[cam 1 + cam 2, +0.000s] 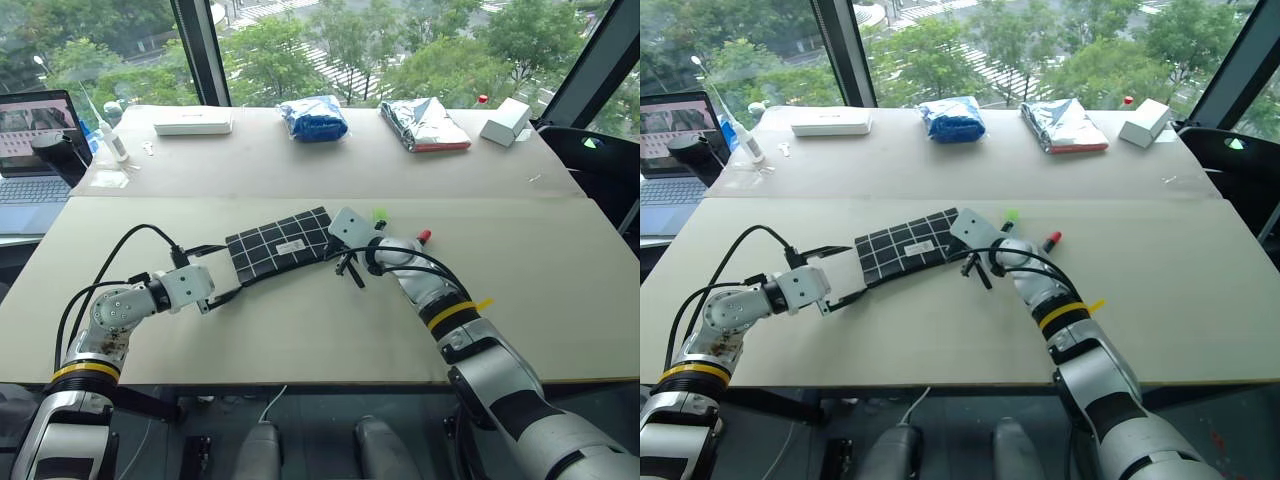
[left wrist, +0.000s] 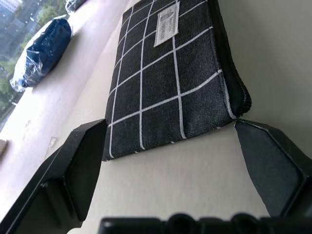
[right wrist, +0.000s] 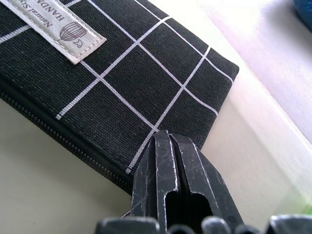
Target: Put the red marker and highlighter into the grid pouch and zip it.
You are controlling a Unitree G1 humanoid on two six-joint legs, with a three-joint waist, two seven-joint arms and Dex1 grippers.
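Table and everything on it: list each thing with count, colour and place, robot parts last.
grid pouch: one, black with white grid lines, flat at the middle of the near table.
highlighter: one, light green, just beyond the right wrist.
red marker: one, red cap showing, beside the right forearm.
blue bag: one, on the far table, centre.
silver bag: one, far table, right of the blue bag.
white flat box: one, far table, left.
white small box: one, far table, right.
laptop: one, open, at the far left.
table: beige.
left gripper: one, black, open, at the pouch's left end.
right gripper: one, black, shut, at the pouch's right end.
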